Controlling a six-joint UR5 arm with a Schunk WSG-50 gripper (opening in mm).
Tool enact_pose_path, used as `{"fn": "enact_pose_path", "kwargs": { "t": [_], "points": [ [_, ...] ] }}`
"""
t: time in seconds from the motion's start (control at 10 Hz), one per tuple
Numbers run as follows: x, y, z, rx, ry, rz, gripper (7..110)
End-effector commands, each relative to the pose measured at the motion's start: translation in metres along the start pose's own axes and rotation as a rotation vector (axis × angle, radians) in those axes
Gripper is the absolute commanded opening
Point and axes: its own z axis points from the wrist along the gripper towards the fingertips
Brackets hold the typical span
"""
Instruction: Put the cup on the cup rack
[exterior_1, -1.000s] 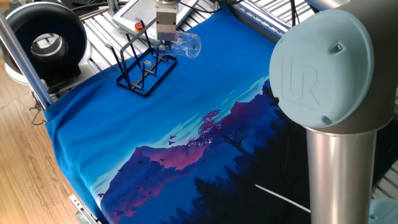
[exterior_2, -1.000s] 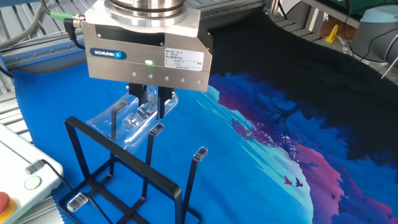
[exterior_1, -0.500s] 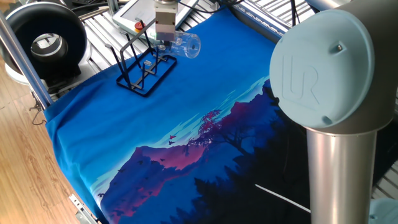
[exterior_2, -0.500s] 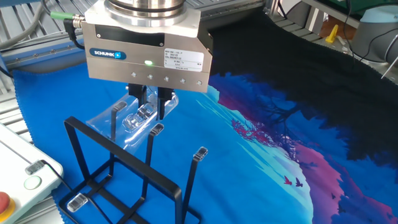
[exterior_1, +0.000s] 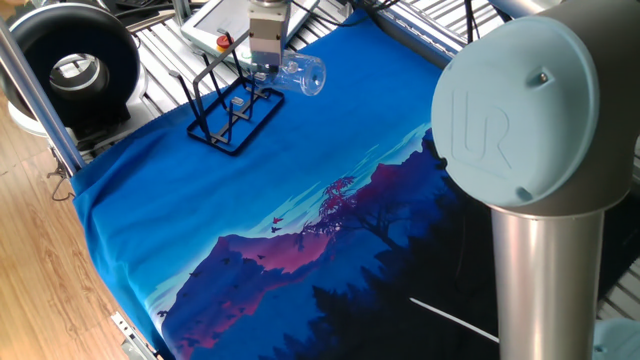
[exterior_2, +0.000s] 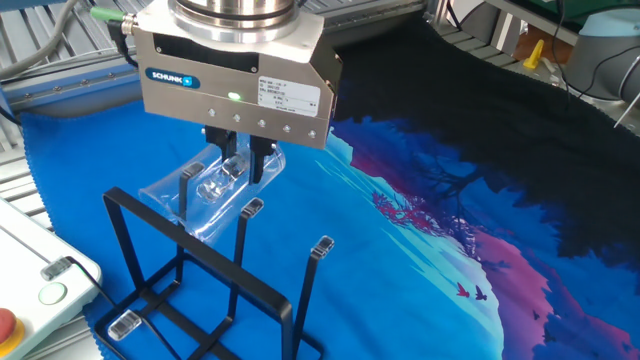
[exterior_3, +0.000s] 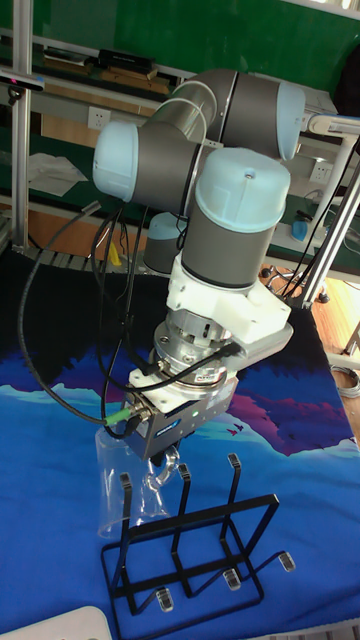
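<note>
Near the desk's corner, the cup (exterior_2: 205, 195) is held on its side by the pinching hand (exterior_2: 238, 170), over a cup rack (exterior_2: 215, 290) prong; lowering is judged next.

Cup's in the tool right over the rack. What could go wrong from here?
1. The cup lies on its side in the tool, gripped by its handle; smooth clear glass could slip or rotate.
2. It hangs level with the cup rack prong tips; a small misalignment may strike a prong instead of sliding over it.
3. The light wire rack could tip or shift if bumped.
</note>
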Motion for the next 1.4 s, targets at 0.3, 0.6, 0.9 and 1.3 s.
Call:
{"fn": "enact_pose_path", "kwargs": {
  "t": [0.3,0.6,0.9,1.3],
  "points": [
    [0.009,-0.009,-0.001,0.033,0.029,0.114,7],
    [0.004,-0.001,-0.001,0.003,0.011,0.122,7],
    [0.002,0.003,-0.001,-0.014,0.006,0.165,7],
    [-0.001,0.013,-0.002,-0.056,0.000,0.168,7]
  ]
}}
